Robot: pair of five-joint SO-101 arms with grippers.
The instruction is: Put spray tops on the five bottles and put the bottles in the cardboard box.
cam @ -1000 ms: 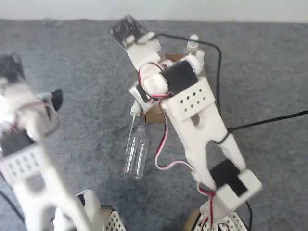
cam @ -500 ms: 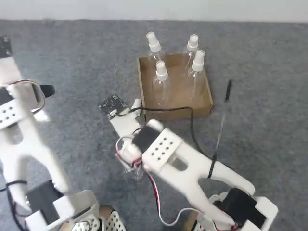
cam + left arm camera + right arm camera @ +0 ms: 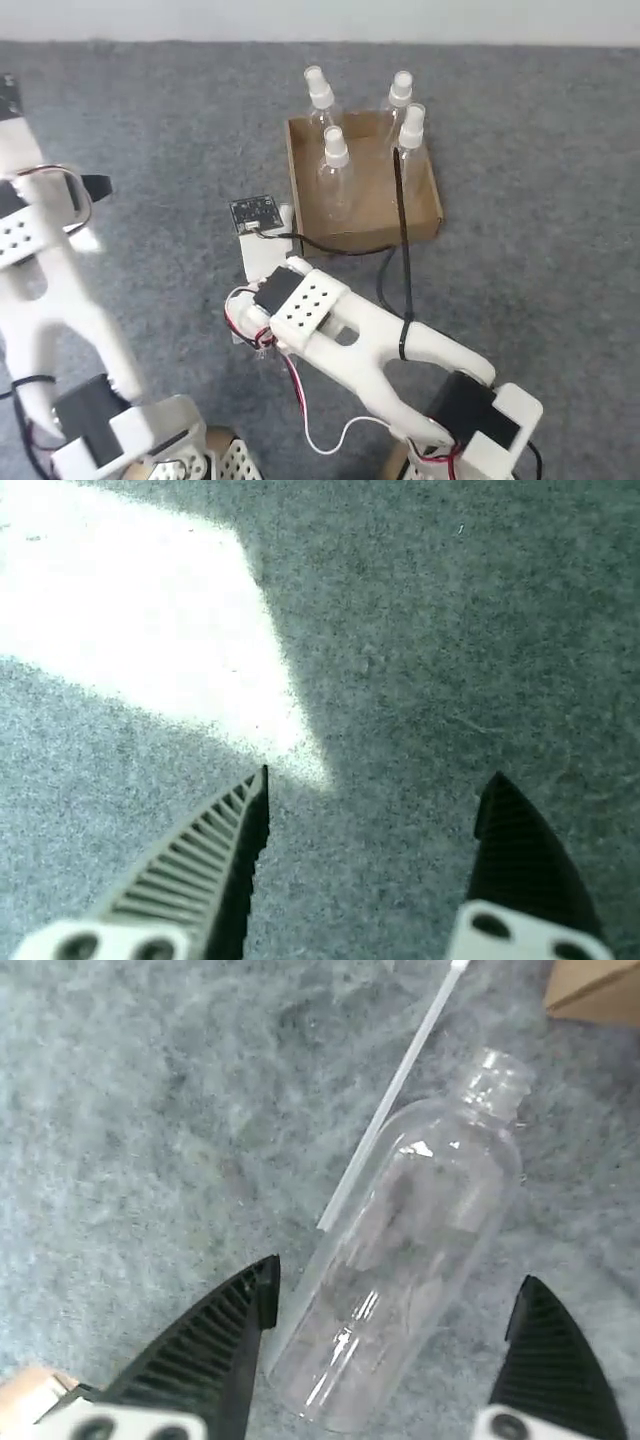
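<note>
Found lying on its side on the grey felt-like counter (image 3: 520,120), near a corner of the brown cardboard box (image 3: 296,190): clear plastic bottle (image 3: 400,1260), neck bare, no top fitted. Straddled by the right hand (image 3: 397,1272), spread wide, one black ribbed finger on either side of the bottle body, gripping nothing. Judged empty, light and thin-walled; likely to dent under a hard squeeze, slip on the glossy wall, roll on the round side. Best taken across the straight mid-body below the shoulder, with moderate force; threaded neck to be left free for the top. Just beside the bottle, touching or nearly so: thin white dip tube (image 3: 390,1120), judged floppy and easily kinked, better lifted by the spray head than by the tube. Spray head cut off at the frame edge; shape and orientation impossible to tell. In the high view, patch of counter beneath the right arm (image 3: 330,320) masked by the arm. Counted standing in the box: four clear bottles with white spray tops (image 3: 335,150). Left hand (image 3: 380,774) likewise parted, holding nothing, over bare counter with a bright patch of light (image 3: 130,610), well apart from the box
</note>
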